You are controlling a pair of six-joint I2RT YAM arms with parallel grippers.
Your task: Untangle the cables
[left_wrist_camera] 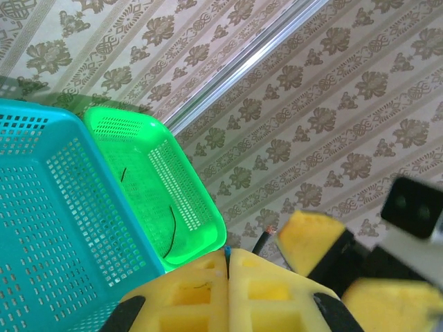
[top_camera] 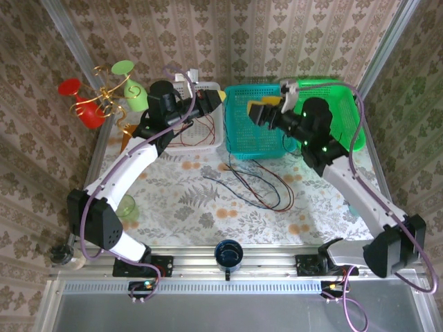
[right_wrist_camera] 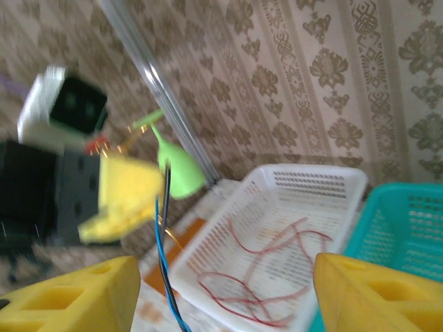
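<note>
Logging the scene at the far half of the table [top_camera: 176, 200].

Left gripper [top_camera: 217, 97] is raised over the white basket [top_camera: 210, 138]. In its own wrist view the yellow fingers [left_wrist_camera: 194, 294] are pressed flat together, with the tip of the blue cable [left_wrist_camera: 227, 250] pinched in the seam. A black cable [left_wrist_camera: 261, 242] with bare copper at its end pokes out just beside that pinch; cannot tell whether it is clamped too.

Right gripper [top_camera: 259, 111] is over the teal basket [top_camera: 252, 135], facing the left one at close range. Its fingers [right_wrist_camera: 76, 294] stand wide apart and grip nothing. The blue and black strands drop past, close to one finger.

Surroundings:
- Red cables [right_wrist_camera: 263, 277] lie looped inside the white basket.
- Green basket [top_camera: 325, 104] sits far right, against the teal one, with a short dark strand [left_wrist_camera: 172, 227] lying in it.
- Loose cables [top_camera: 257, 181] in black, red and blue loop on the cloth in front of the teal basket.
- Gold stand [top_camera: 104, 97] at far left carries a red goblet [top_camera: 88, 112] and a green goblet [top_camera: 136, 97].
- Green cup [top_camera: 127, 205] stands beside the left arm.
- Dark blue mug [top_camera: 228, 254] sits on the near rail between the bases.
- Glass jar [top_camera: 66, 257] sits at the near left corner.

Obstructions: the basket walls lie directly under both grippers, and the right forearm crosses above the green basket.
</note>
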